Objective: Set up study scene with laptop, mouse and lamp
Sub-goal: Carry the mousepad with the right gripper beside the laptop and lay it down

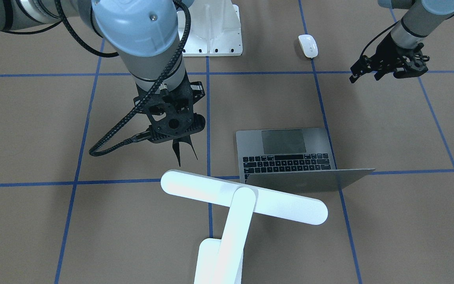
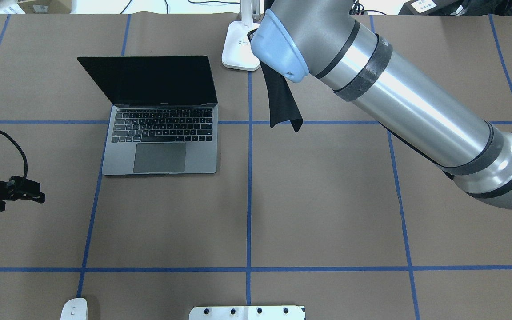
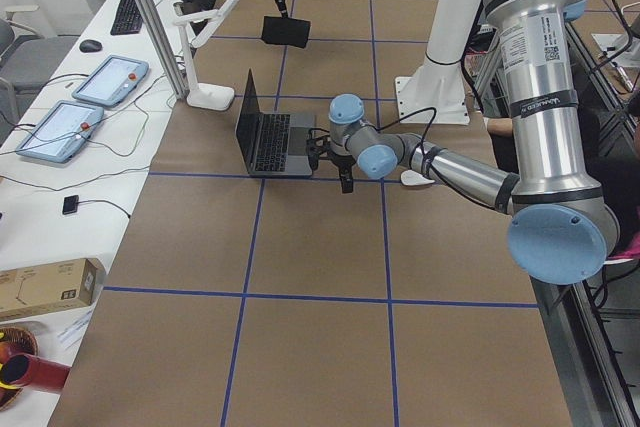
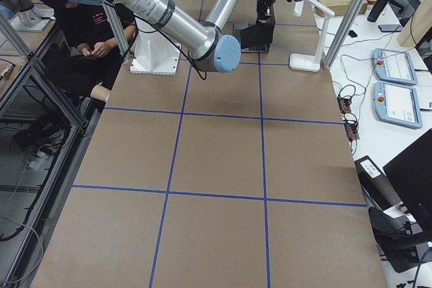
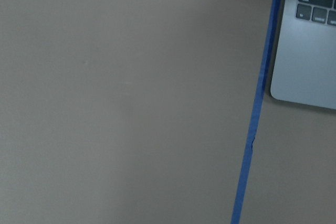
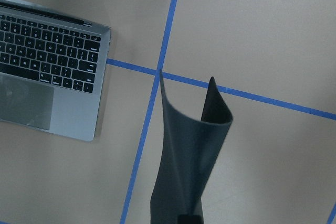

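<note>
The laptop (image 1: 286, 152) lies open on the brown table; it also shows in the overhead view (image 2: 162, 146) and the right wrist view (image 6: 47, 87). The white mouse (image 1: 307, 45) lies near the robot's edge of the table, and shows in the overhead view (image 2: 74, 310). The white lamp (image 1: 242, 197) stands at the far edge beside the laptop's lid. My right gripper (image 1: 177, 139) is shut on a black soft pad (image 6: 189, 145) that hangs folded above the table, to the laptop's side. My left gripper (image 1: 365, 77) is open and empty, off to the side of the mouse and the laptop.
A white bolted metal pedestal (image 1: 215, 31) stands at the robot's edge of the table. Blue tape lines (image 2: 249, 195) divide the brown surface into squares. Operator tablets (image 3: 105, 82) and cables lie on the side bench beyond the lamp.
</note>
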Controlling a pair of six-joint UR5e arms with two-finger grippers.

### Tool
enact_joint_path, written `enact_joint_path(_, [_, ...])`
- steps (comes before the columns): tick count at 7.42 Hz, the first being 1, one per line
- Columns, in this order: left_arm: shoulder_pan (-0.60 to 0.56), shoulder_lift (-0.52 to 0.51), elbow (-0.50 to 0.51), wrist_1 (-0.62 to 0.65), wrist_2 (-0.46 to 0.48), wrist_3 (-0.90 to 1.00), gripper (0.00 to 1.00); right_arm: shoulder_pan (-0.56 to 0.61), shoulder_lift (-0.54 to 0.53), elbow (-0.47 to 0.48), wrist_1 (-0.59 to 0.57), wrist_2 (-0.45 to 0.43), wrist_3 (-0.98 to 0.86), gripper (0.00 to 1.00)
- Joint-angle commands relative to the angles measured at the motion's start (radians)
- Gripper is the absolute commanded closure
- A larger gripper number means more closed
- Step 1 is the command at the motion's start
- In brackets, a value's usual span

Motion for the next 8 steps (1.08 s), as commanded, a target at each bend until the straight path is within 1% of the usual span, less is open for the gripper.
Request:
enact_joint_path(1, [0.014, 0.002, 0.0, -0.002, 0.0, -0.003, 0.01, -0.001, -0.002, 0.032, -0.047, -0.002, -0.004, 0.87])
enact_joint_path(2, [0.014, 0.0, 0.0, -0.002, 0.0, -0.003, 0.0, -0.001, -0.006, 0.06, -0.081, -0.002, -0.004, 0.79])
enact_joint_path(3, [0.015, 0.0, 0.0, -0.002, 0.0, -0.001, 0.01, -0.017, -0.047, 0.12, -0.08, -0.005, -0.013, 0.01])
enact_joint_path(4, [0.029, 0.0, 0.001, -0.002, 0.0, -0.001, 0.0, -0.017, -0.1, 0.185, -0.078, -0.008, -0.013, 0.0])
enact_joint_path(6, [0.067, 0.0, 0.001, -0.002, 0.003, -0.003, 0.01, -0.017, -0.105, 0.197, -0.078, -0.025, -0.015, 0.0])
enact_joint_path(8, [0.158, 0.002, 0.0, -0.002, 0.009, -0.037, 0.01, -0.023, -0.106, 0.201, -0.067, -0.049, -0.015, 0.0])
